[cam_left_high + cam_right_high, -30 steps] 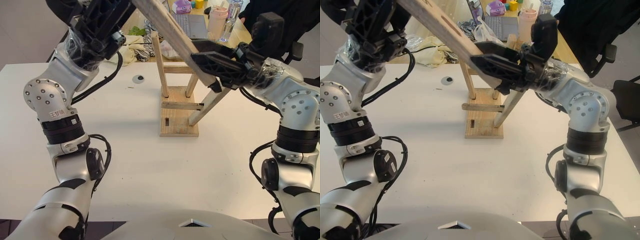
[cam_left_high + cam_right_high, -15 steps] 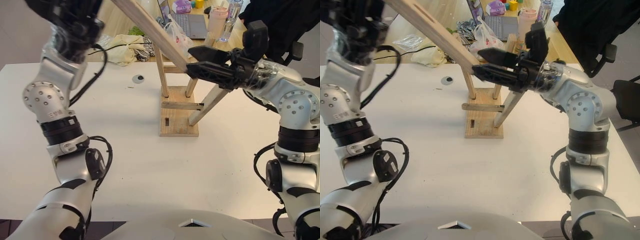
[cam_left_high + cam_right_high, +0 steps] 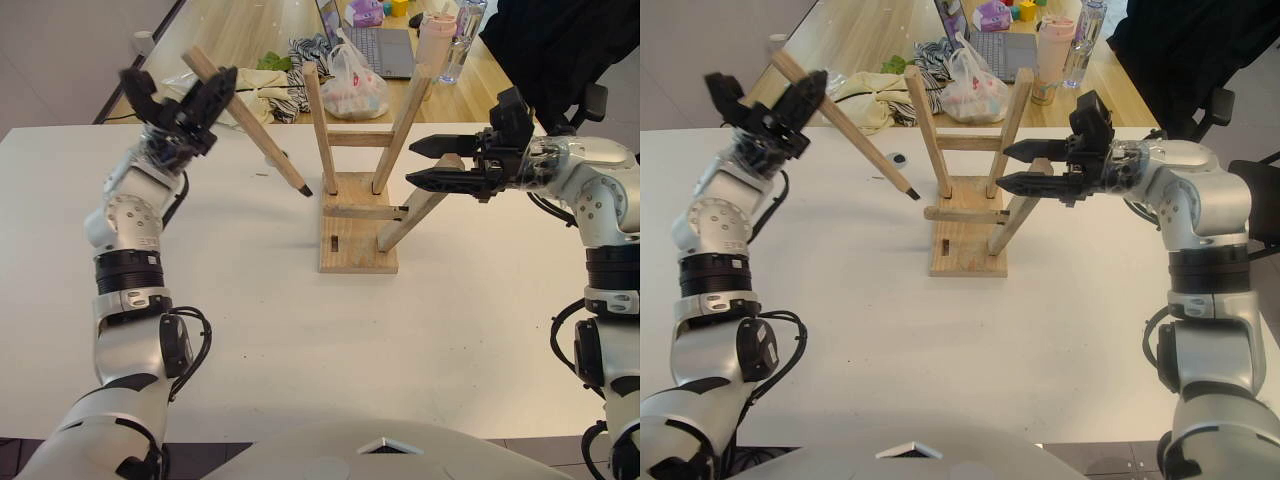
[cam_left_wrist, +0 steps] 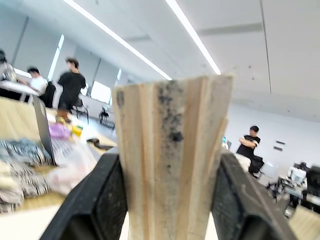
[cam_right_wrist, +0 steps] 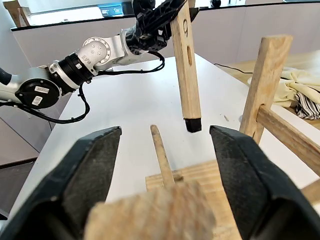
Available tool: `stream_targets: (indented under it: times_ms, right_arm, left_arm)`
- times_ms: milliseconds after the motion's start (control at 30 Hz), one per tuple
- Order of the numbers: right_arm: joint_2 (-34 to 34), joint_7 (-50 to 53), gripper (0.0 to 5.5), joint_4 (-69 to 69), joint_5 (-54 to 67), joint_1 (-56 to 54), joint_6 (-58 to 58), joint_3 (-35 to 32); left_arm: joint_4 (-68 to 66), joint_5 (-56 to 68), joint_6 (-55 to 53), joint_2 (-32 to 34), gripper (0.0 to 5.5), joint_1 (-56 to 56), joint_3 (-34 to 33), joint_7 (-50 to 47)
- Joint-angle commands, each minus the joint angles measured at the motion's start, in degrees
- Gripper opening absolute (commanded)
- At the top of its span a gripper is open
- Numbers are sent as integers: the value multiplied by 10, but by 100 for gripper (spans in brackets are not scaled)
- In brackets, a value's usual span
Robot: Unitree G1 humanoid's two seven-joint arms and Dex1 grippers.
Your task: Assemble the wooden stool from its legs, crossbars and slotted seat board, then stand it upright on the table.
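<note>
Table [image 3: 300,340]: stool is upside down, part-built, about mid-table.
Seat board [image 3: 358,258] lies flat on the table with an open slot showing in its near left corner.
Three legs are socketed into it:
- The leaning leg [image 3: 415,212] rises from the near right corner and tilts out to the right.
- The left leg [image 3: 320,130] and right leg [image 3: 405,115] stand further back, tilted slightly towards each other lower down.

Lower crossbar [image 3: 365,211] runs left from the leaning leg to a free end. Upper crossbar [image 3: 360,139] joins the left and right legs behind it.

Right gripper [image 3: 410,164] is wide open and holds nothing. Its fingers point left and straddle the top end of the leaning leg. The right wrist view shows a gap between the wood and each finger [image 5: 90,170].

Left gripper [image 3: 205,95] is up at the far left and clamped tight on the loose leg [image 3: 265,145] near its upper end. The left wrist view shows both fingers [image 4: 100,200] pressed against the wood.
The loose leg slants down to the right. Its dark tip is low, just left of the left leg, and apart from the stool. Can't tell if the tip touches the table.

Beyond the far table edge, on another surface: bag [image 3: 352,90], clothes [image 3: 270,85], laptop [image 3: 380,45], cup [image 3: 432,35], bottle [image 3: 460,40].
</note>
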State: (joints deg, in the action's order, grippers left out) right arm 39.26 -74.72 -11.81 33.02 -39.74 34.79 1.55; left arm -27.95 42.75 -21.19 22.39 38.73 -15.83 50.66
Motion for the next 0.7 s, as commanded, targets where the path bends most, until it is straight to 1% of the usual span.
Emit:
stream_targets:
  times_ms: [33,67,167,533,633,700]
  right_arm:
    - [6,-11,247,-17,-14,-13,-10,0]
    - [6,-13,228,-18,-14,-13,-10,0]
    - [5,-19,226,-17,-17,-12,-9,2]
    - [2,-31,226,-10,-27,-4,-9,13]
    - [2,-35,226,-12,-33,-2,-12,17]
    - [3,-38,226,-14,-35,-2,-16,19]
  left_arm:
    - [-14,-36,6,-13,203,-17,34,37]
    - [-14,-39,4,-17,203,-22,38,44]
    - [-4,-32,-7,-28,203,-37,34,57]
    - [33,18,-49,-60,201,-48,-8,59]
    - [13,19,-36,-68,201,-44,-20,53]
    - [-3,2,-18,-75,201,-47,-16,53]
